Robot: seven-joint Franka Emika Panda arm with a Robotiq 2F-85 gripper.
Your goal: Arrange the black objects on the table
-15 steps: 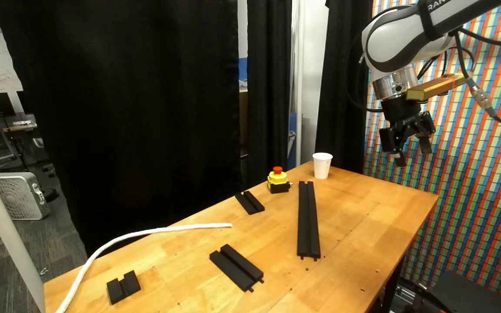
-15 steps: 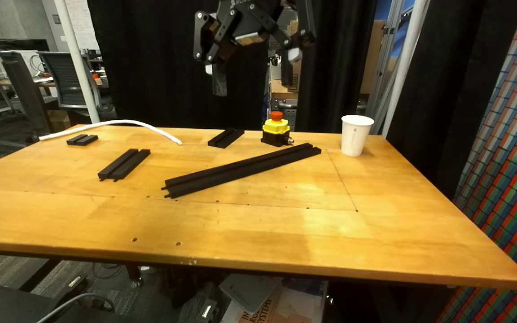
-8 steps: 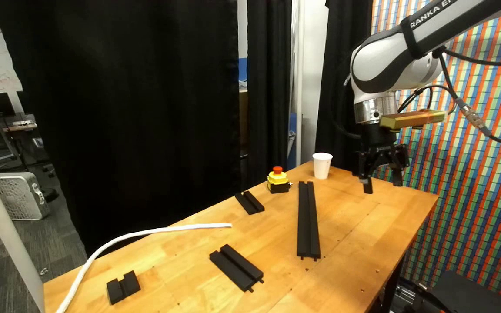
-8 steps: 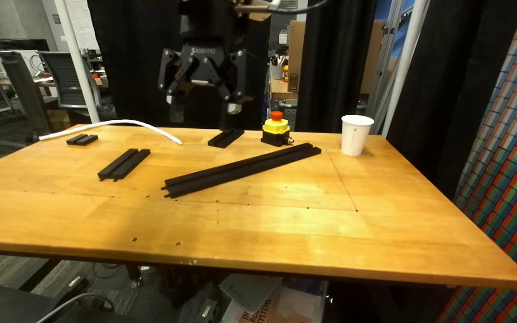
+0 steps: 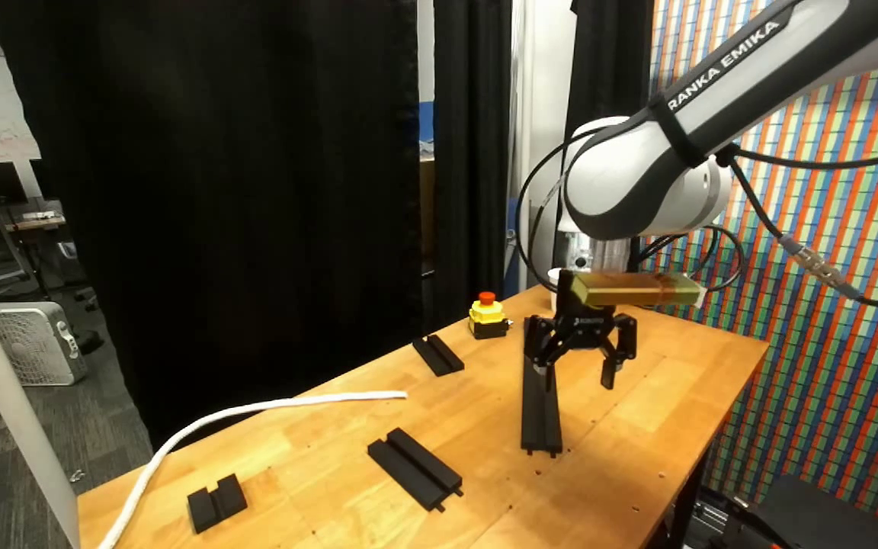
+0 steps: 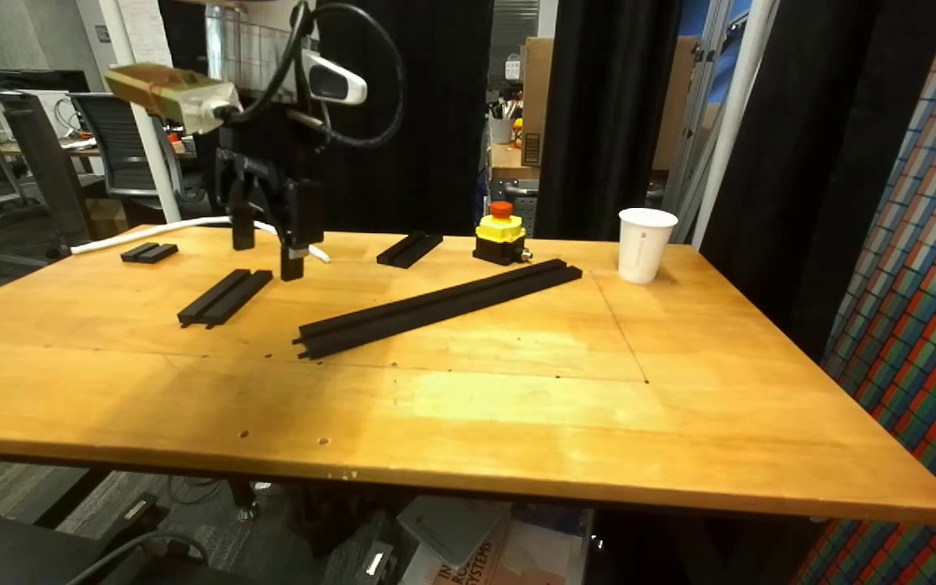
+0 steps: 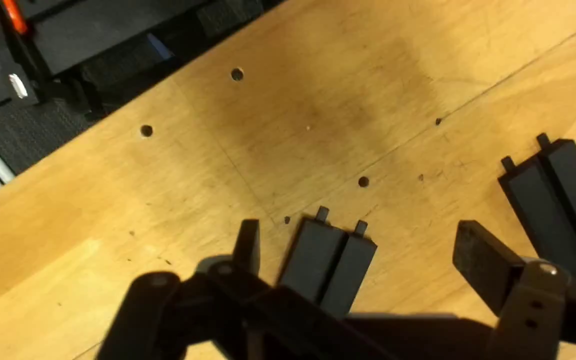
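Note:
My gripper (image 5: 578,379) is open and empty above the table (image 5: 637,488). It also shows in an exterior view (image 6: 268,253) and in the wrist view (image 7: 358,227). The long slim black bar (image 5: 540,419) lies below it. In the wrist view the near pronged end of that bar (image 7: 313,260) shows between the spread fingers. The medium grooved block (image 5: 414,470) lies to one side; its pronged end (image 7: 553,205) shows beyond one finger. The short flat slab (image 6: 409,250) lies near the far edge. The small chunky block (image 6: 149,253) lies near the white cable.
A red-and-yellow button (image 6: 500,233) stands near the short slab. A white paper cup (image 6: 644,248) stands past the far end of the bar. The white cable (image 5: 279,404) runs along the table edge. Black curtains (image 5: 218,191) hang behind.
My gripper has come down, shifted toward the near end of the long bar and turned. Its jaws stay open. The black pieces have not moved.

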